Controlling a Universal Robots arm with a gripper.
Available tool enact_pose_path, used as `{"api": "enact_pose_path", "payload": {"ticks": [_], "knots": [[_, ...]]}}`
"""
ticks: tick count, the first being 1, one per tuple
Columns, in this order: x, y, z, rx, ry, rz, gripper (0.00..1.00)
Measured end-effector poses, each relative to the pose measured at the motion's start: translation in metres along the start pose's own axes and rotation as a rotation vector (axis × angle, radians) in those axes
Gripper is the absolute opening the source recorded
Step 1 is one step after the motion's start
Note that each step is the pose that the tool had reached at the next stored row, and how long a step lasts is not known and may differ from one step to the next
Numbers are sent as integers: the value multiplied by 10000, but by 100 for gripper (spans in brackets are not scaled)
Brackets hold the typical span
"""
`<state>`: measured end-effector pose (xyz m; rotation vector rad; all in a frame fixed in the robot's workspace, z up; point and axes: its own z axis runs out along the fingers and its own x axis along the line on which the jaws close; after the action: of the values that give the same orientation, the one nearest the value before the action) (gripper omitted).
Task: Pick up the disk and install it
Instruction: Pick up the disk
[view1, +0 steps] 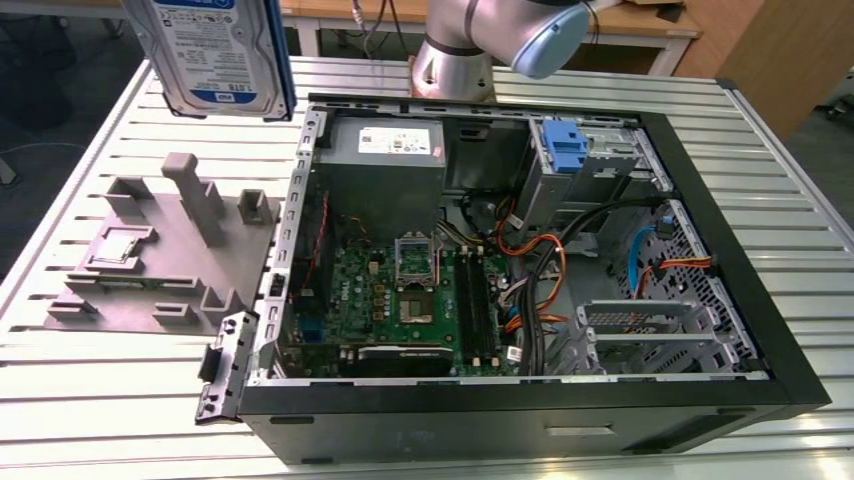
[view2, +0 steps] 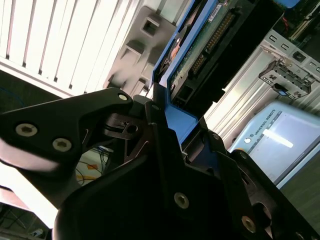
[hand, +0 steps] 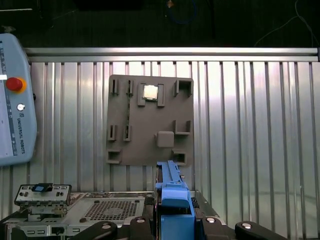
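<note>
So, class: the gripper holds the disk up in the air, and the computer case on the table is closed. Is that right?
Not quite: the computer case is open, its motherboard exposed in the exterior view. The rest stands: the gripper does hold the disk up in the air.

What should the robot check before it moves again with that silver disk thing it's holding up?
1. Grip: black gripper shut on the silver hard drive with blue frame: ok.
2. Drive hangs clear above the grey plastic holder plate: ok.
3. Black computer case open on top: ok.
4. Grey metal drive cage has room: cannot tell.
5. Orange cables out of the path: cannot tell.
</note>
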<state>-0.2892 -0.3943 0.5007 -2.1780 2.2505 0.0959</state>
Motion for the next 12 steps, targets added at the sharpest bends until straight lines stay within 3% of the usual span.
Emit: {"api": "enact_pose_path", "payload": {"ticks": [12], "knots": [[-7,-226,-7,0,0,0,36]]}}
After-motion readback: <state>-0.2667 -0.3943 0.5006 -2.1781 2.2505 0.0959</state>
